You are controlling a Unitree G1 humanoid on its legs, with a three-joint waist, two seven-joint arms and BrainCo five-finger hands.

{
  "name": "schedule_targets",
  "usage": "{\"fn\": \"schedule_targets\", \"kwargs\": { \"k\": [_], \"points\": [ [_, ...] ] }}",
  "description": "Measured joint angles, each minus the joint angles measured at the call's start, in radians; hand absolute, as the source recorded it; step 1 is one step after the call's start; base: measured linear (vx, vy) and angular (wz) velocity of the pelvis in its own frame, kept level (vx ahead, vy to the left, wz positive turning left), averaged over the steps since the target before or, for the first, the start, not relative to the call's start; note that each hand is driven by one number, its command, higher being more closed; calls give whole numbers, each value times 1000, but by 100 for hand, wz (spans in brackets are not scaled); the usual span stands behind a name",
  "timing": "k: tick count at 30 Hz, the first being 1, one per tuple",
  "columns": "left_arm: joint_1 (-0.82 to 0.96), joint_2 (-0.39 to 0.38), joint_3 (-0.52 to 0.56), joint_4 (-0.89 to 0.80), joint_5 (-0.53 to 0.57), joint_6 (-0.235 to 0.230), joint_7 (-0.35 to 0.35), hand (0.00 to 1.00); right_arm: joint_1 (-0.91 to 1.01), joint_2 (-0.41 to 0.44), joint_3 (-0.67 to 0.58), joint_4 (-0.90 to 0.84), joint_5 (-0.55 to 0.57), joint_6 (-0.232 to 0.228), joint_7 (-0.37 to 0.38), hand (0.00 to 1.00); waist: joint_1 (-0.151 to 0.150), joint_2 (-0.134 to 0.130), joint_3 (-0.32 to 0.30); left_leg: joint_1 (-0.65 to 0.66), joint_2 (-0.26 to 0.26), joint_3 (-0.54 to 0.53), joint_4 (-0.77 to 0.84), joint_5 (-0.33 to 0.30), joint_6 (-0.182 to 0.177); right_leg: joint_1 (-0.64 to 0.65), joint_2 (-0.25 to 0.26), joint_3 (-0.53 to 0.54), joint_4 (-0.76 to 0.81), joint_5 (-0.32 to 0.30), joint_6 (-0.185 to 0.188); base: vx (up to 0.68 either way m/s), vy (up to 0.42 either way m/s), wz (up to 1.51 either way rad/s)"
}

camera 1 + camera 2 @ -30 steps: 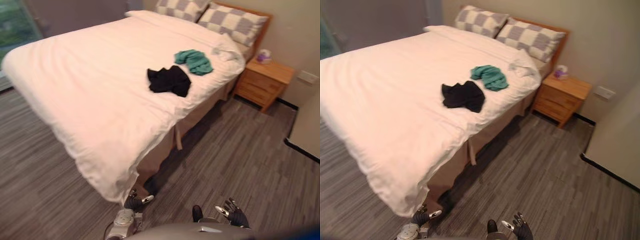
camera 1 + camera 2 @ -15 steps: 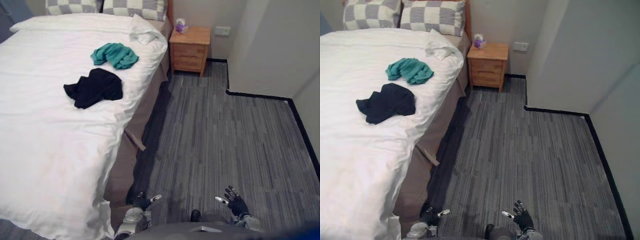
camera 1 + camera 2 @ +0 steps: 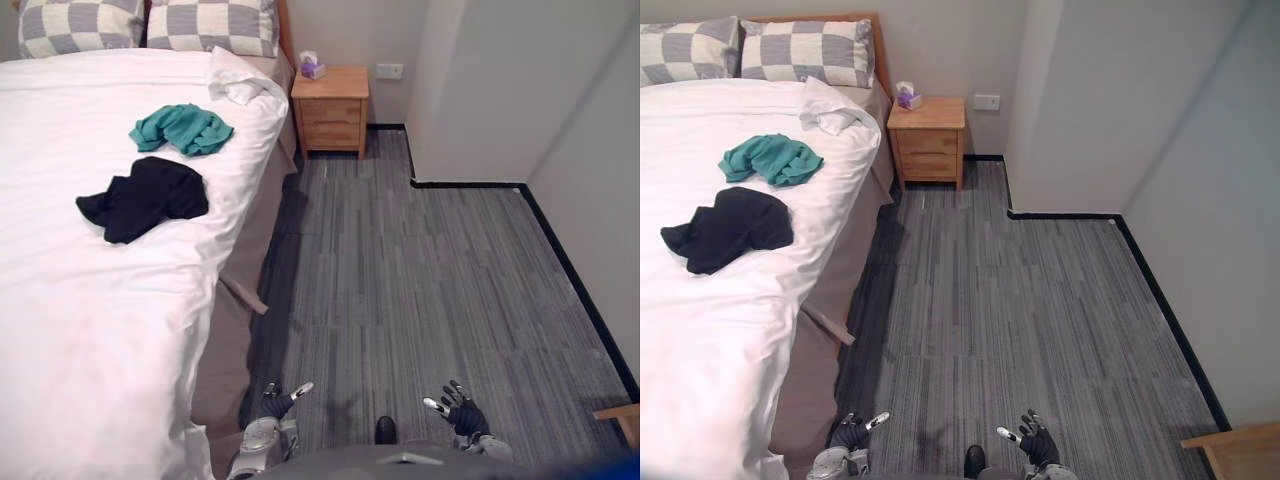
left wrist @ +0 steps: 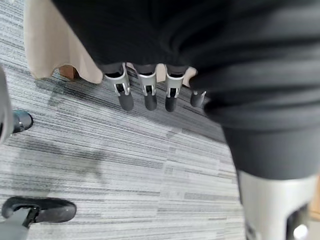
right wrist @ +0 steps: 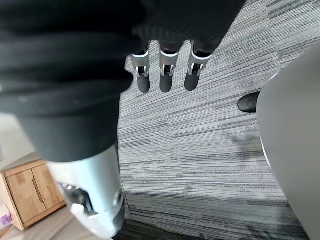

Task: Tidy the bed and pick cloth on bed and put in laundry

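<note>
Head camera: a black cloth (image 3: 145,198) and a teal cloth (image 3: 182,128) lie just beside each other on the white bed (image 3: 90,330), below its checked pillows (image 3: 212,27). A wooden nightstand (image 3: 330,108) stands by the headboard. The left hand (image 3: 277,402) and right hand (image 3: 464,413) hang low over the grey floor (image 3: 420,270), well apart from both cloths. Left wrist: the fingers (image 4: 125,97) are straight and empty. Right wrist: the fingers (image 5: 165,80) are likewise straight, gripping nothing.

Open grey floor (image 3: 420,280) runs ahead toward twelve o'clock. A bed (image 3: 60,330) blocks ten o'clock. A nightstand (image 3: 330,110) stands at twelve, a wall (image 3: 500,80) at two.
</note>
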Motion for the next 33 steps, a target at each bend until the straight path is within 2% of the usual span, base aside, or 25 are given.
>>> {"fn": "schedule_targets", "kwargs": {
  "k": [2,3,9,16,18,19,20,21,22,23,24,25,26,28,29,30,32,33],
  "points": [
    [0,0,0,5,-17,1,0,0,-1,5,-20,0,1,13,-4,0,-1,1,0,6,-1,-4,-14,-3,-3,1,0,-9,0,0,-1,-10,46,7],
    [0,-2,1,44,-28,23,-16,0,-1,2,-58,1,2,36,-4,0,-3,28,-24,8,3,-20,-7,-42,-7,-2,-11,-90,-1,11,8,0,0,0],
    [6,-1,1,44,-29,22,-21,0,0,1,-54,1,5,35,-8,0,-2,28,-24,4,3,-21,-7,-41,-7,-2,-13,-96,-1,9,6,-8,6,3],
    [19,3,15,15,-40,-3,-61,0,8,4,-54,-1,71,20,-42,0,11,23,-5,-31,15,-19,0,-41,-7,-20,-21,-159,3,-1,1,-10,3,12],
    [24,6,51,3,-39,-25,-66,0,6,4,-55,-2,71,7,-45,0,22,14,11,-55,37,14,50,-43,-10,-70,-27,-180,97,-55,-7,-15,-35,-20],
    [28,17,67,-5,-40,-37,-67,0,1,6,-55,-4,71,1,-48,0,26,1,19,-84,49,29,116,-46,-15,-107,-40,-187,179,-103,-12,-36,-71,-17],
    [36,35,87,-18,-43,-49,-67,0,-2,19,-55,-7,69,-1,-50,0,23,-27,33,-127,62,43,232,-50,-19,-135,-61,-194,252,-141,-18,-33,-135,-20],
    [46,54,95,-33,-60,-52,-65,0,-1,27,-51,-10,68,-3,-50,0,23,-42,45,-211,108,36,447,-34,7,-145,-65,-191,301,-171,-32,19,-184,-30],
    [59,53,106,-44,-83,-56,-66,0,-1,22,-38,-11,70,-1,-48,0,24,-36,48,-299,165,-5,640,36,79,-130,-53,-185,310,-185,-39,66,-153,-35],
    [69,52,109,-47,-86,-66,-66,0,-1,16,-19,-14,69,1,-47,0,26,-30,56,-344,188,-35,739,97,83,-114,-47,-175,315,-193,-46,139,-88,-33],
    [67,52,108,-49,-85,-73,-69,0,-4,2,-1,-18,68,2,-48,0,28,-22,67,-385,195,-72,822,125,76,-98,-39,-161,324,-204,-55,167,-37,-29],
    [67,50,108,-49,-85,-75,-76,0,-16,-3,3,-19,67,4,-48,0,28,-11,67,-408,185,-99,852,91,59,-82,-37,-146,328,-211,-62,202,-26,-33],
    [68,46,107,-49,-83,-81,-92,0,-22,-8,3,-19,66,5,-48,0,28,-6,72,-428,152,-119,843,47,24,-68,-41,-123,324,-214,-62,203,3,-42],
    [68,32,106,-53,-76,-96,-106,0,-26,-9,5,-16,66,8,-48,0,32,-10,80,-449,104,-118,764,-2,19,-50,-50,-85,308,-214,-62,142,34,-48],
    [68,31,102,-67,-74,-101,-106,0,-26,-11,13,-16,66,8,-48,0,43,-11,83,-449,81,-87,659,-16,21,-39,-54,-60,298,-216,-58,130,71,-48],
    [70,31,95,-72,-74,-103,-106,0,-25,-12,17,-16,66,9,-48,0,47,-10,83,-447,72,-71,592,-16,21,-35,-55,-49,292,-217,-56,163,114,-60],
    [70,29,76,-72,-73,-117,-109,0,-21,-18,32,-20,54,7,-47,0,54,-9,82,-438,51,-30,299,3,19,-38,-58,-33,269,-222,-48,191,167,-56],
    [70,28,77,-72,-73,-118,-109,0,-20,-20,35,-20,46,7,-47,0,55,-8,81,-434,51,-26,234,14,21,-38,-57,-27,266,-224,-43,221,194,-64]
  ]
}}
